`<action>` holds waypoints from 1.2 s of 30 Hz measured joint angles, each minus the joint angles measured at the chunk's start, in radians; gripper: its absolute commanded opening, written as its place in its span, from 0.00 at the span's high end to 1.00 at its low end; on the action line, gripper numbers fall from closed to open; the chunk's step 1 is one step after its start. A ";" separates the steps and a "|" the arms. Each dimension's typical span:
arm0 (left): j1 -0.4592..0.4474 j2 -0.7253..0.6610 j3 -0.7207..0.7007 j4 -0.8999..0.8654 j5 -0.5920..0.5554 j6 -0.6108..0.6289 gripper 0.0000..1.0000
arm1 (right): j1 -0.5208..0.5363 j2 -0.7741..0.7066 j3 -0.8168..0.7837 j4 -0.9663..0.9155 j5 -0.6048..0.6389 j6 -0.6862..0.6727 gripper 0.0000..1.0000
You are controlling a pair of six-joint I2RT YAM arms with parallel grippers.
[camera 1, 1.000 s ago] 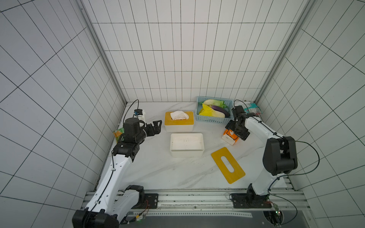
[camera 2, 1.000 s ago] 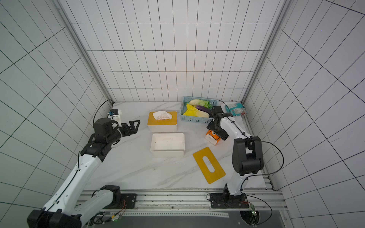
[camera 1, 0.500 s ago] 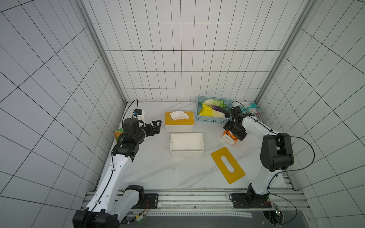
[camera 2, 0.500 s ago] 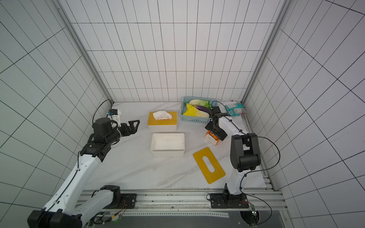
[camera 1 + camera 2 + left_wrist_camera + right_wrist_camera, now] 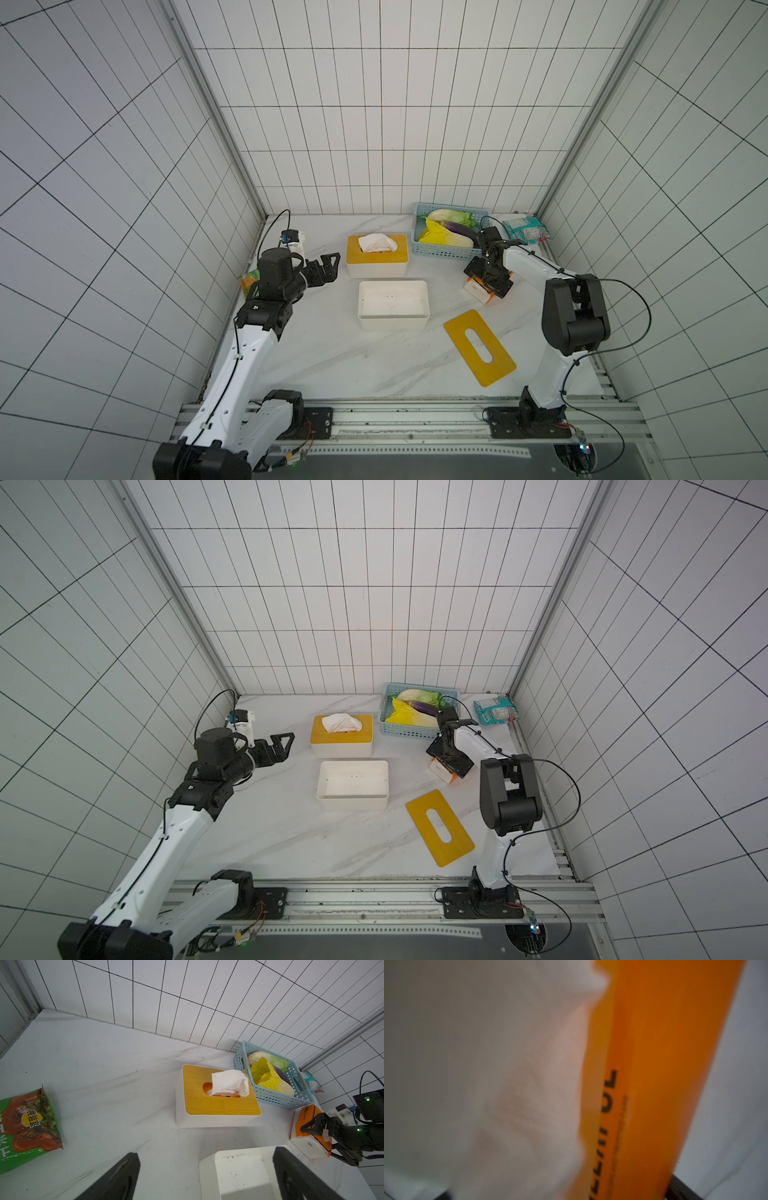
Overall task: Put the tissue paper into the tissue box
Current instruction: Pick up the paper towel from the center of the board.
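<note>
Orange-and-white tissue pack point(image 5: 477, 291) is sitting on the marble tabletop point(image 5: 332, 357) over on the right side, just in front of the blue basket point(image 5: 440, 252) of veggies. The right end effector point(image 5: 487, 279) is right down on it, jaws spread wide with a finger on either side of the pack. Honestly can't tell if the pads are pressing it or just beside it. The pack looks flat on the tabletop, not lifted. The right wrist view is basically a blurry wall of orange wrapper and white tissue, it's that close.

The open white tissue box point(image 5: 392, 324) is in the middle, a few dark specks inside. Its yellow slotted lid point(image 5: 473, 357) lies flat nearer the front edge, apart from the box. Behind the open box sits a second box point(image 5: 376, 270) with its lid on and a tissue point(image 5: 378, 242) poking out of the slot.

The left end effector point(image 5: 331, 266) hovers off to the left, jaws open and empty, pointing toward that lidded box. A green snack bag point(image 5: 29, 1126) lies by the left wall.
</note>
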 measured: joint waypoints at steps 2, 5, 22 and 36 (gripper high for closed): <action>0.000 0.000 0.000 0.000 0.000 0.000 0.02 | 0.000 0.005 0.000 0.000 -0.004 0.000 0.01; 0.001 0.000 0.000 0.000 0.000 0.000 0.02 | 0.000 0.008 0.000 0.001 -0.005 0.000 0.01; 0.001 0.000 0.000 0.000 0.003 0.000 0.02 | 0.000 0.075 0.018 0.014 -0.005 0.000 0.01; 0.001 0.000 0.000 0.000 0.005 0.000 0.02 | 0.000 0.089 0.029 0.012 -0.016 -0.001 0.05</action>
